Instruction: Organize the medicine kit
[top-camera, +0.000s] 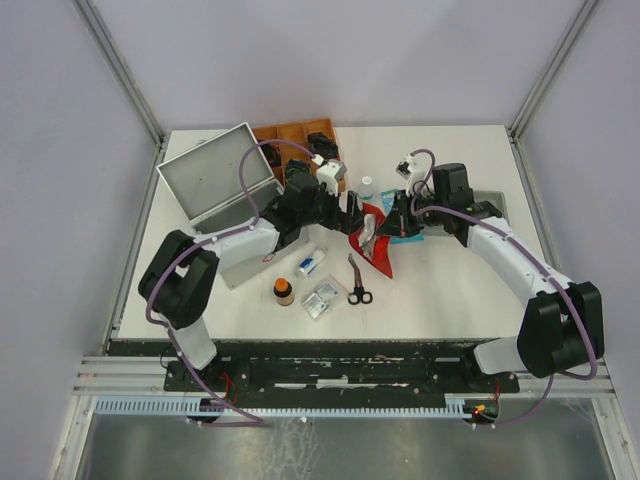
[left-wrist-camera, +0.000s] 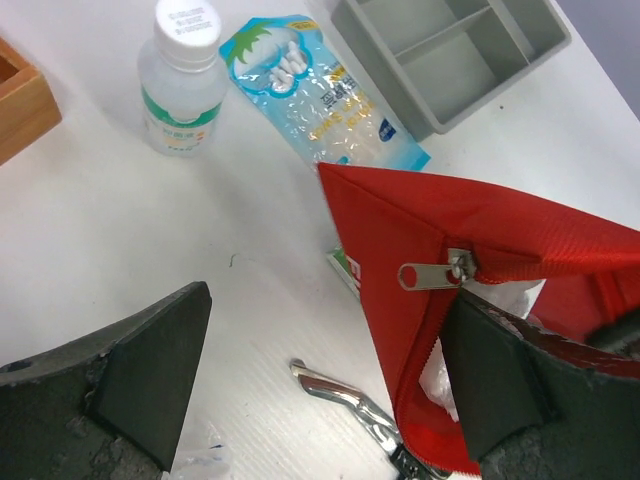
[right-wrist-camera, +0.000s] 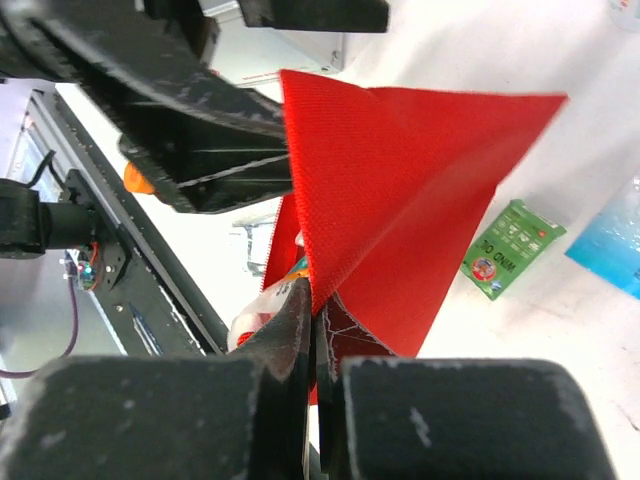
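Right pincer (right-wrist-camera: 315, 325) is pinched tight on the woven red fabric pouch (right-wrist-camera: 420, 190), holding up a sharp triangular corner. Left pincer (left-wrist-camera: 325, 380) gapes wide, one dark pad (left-wrist-camera: 500, 390) at the pouch's zipped mouth beside the metal pull (left-wrist-camera: 430, 272). The medicine kit (top-camera: 213, 180), boxy silver aluminium, sits lid-up at the left rear of the white surface (top-camera: 450, 290).

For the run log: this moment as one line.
right claw: shut on red pouch | left claw: open, at zipper | medicine kit: lid open

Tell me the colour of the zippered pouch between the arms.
Red. The pouch shows best in the left wrist view.
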